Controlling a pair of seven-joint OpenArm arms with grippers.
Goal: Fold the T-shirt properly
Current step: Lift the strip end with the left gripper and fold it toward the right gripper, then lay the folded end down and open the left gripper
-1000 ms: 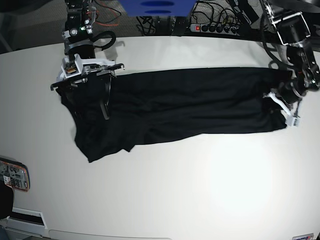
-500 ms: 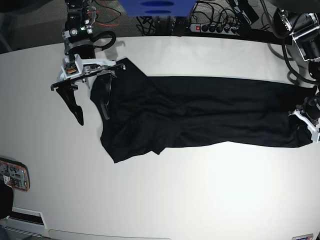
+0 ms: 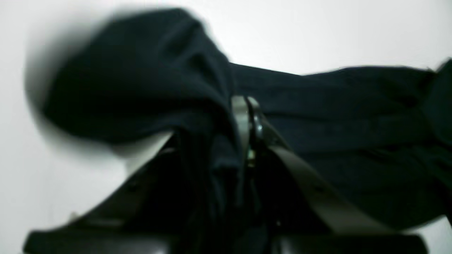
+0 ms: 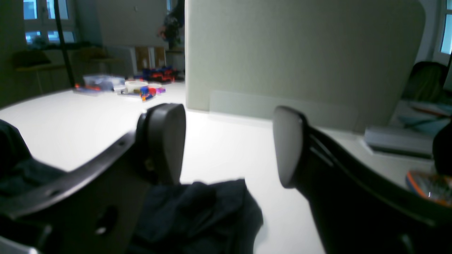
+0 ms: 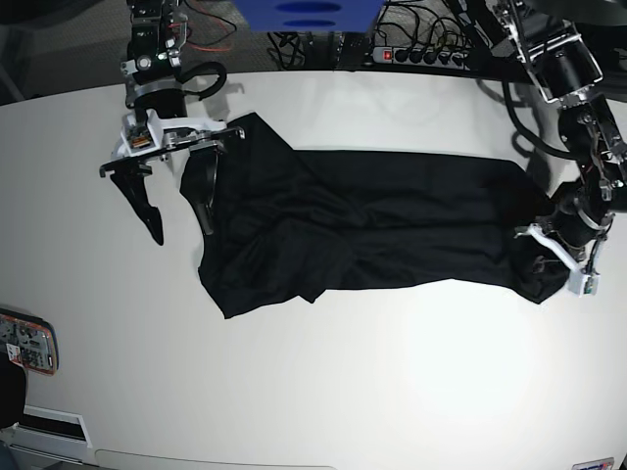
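Fingers, left arm: clenched on a bunch of black cloth at one end of the T-shirt (image 5: pixel 372 230); in the left wrist view the left gripper (image 3: pixel 247 116) is pinching the fabric between pads pressed together, with cloth draping over both sides.
Fingers, right arm: standing spread wide and holding nothing; the right gripper (image 4: pixel 229 144) is showing two bare pads with table between them, and a dark edge of cloth is lying just below and a little behind the gap.
Garment position: lying on the white table (image 5: pixel 343 392) as a long, narrow band, bunched and wrinkled at the end near the right arm, smoother toward the end the left arm is gripping.
Long axis: running across the base view from side to side, from one arm to the other.
Direction from the released fingers: the near end of the cloth is sitting just beside the right gripper (image 5: pixel 179 201), toward the table's middle; one finger is overlapping the cloth edge in the base view, though whether it is touching is unclear.
Nearer arm: each arm is sitting at its own end; the free, rumpled end is nearest the right arm.
Judgement: the left arm alone is already folding its end inward toward the middle, while the right arm is staying still and empty.
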